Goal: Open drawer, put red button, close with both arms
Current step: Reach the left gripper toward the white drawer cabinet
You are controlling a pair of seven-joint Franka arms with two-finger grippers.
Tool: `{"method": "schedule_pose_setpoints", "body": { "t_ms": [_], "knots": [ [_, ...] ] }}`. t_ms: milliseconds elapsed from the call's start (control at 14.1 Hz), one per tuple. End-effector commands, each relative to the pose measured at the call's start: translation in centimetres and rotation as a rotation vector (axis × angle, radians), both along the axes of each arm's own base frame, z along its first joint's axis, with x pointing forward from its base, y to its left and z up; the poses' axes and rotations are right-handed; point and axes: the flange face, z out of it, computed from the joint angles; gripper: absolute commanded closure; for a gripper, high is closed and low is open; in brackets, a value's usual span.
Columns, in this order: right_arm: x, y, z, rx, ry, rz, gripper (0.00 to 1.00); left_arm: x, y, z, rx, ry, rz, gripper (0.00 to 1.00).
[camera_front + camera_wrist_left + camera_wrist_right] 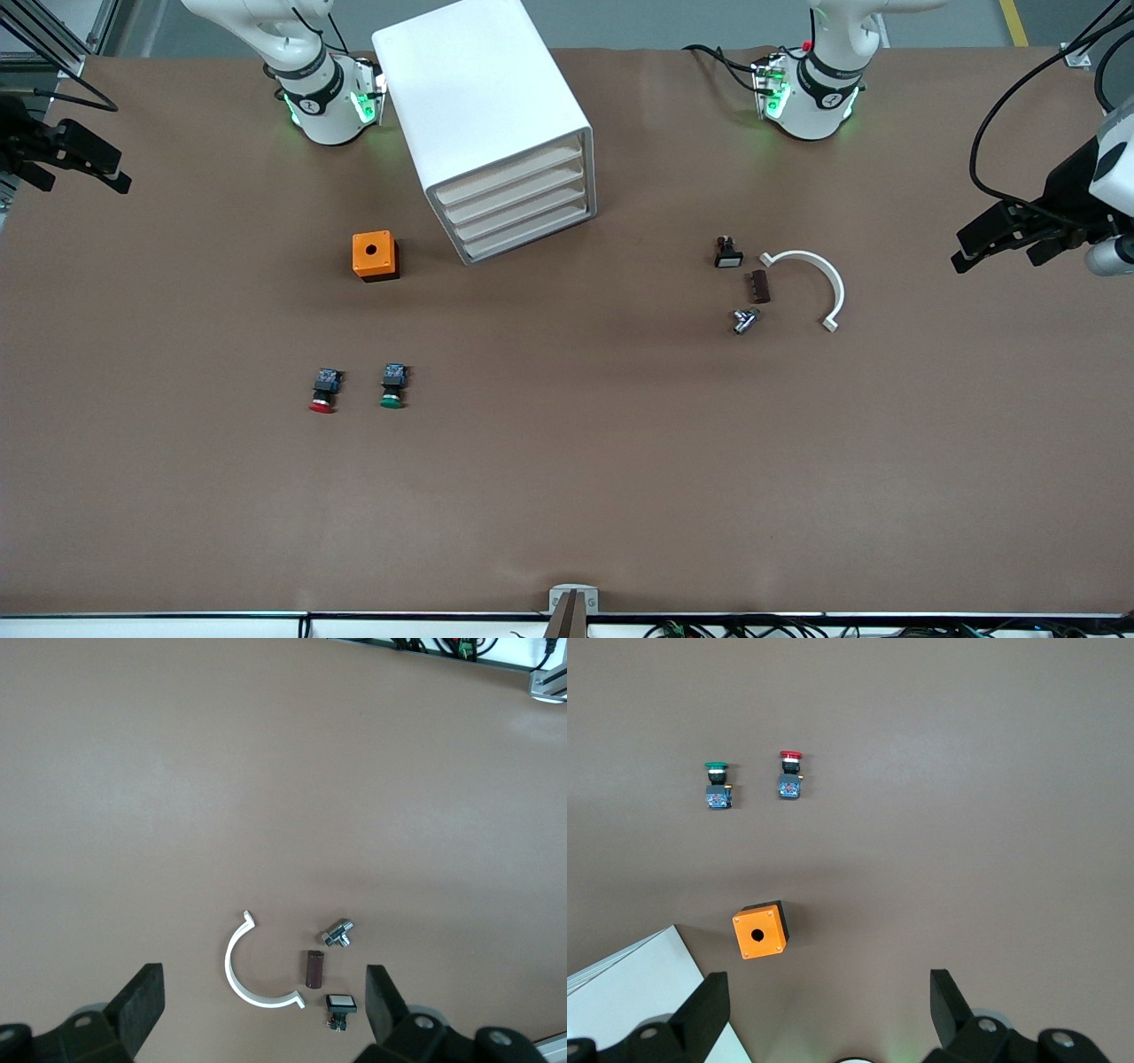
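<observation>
The white cabinet (483, 106) stands near the robots' bases, with all four drawers shut. The drawer (518, 184) is second from its top. The red button (323, 392) lies on the table nearer the front camera, beside a green-capped one (393, 386). It also shows in the right wrist view (789, 775). My right gripper (120, 173) hangs open and empty over the right arm's end of the table, its own view showing its open jaws (826, 1010). My left gripper (961, 252) hangs open and empty over the left arm's end (263, 1005).
An orange box with a hole (375, 255) sits beside the cabinet, between it and the buttons. Toward the left arm's end lie a white curved piece (819, 283), a brown block (760, 286), a metal fitting (744, 320) and a small white-capped switch (727, 253).
</observation>
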Motion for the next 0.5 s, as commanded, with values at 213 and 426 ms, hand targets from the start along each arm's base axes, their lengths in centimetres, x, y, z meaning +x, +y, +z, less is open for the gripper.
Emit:
{"method": "schedule_pose_setpoints", "body": {
  "t_ms": [213, 426],
  "knots": [
    [0.1, 0.1, 0.2, -0.005, 0.005, -0.008, 0.00, 3.6, -0.7, -7.9, 0.021, 0.132, -0.017, 0.00],
    [0.2, 0.2, 0.3, -0.006, 0.001, -0.008, 0.00, 4.8, -5.0, -13.5, 0.027, 0.222, -0.082, 0.00]
  ]
}}
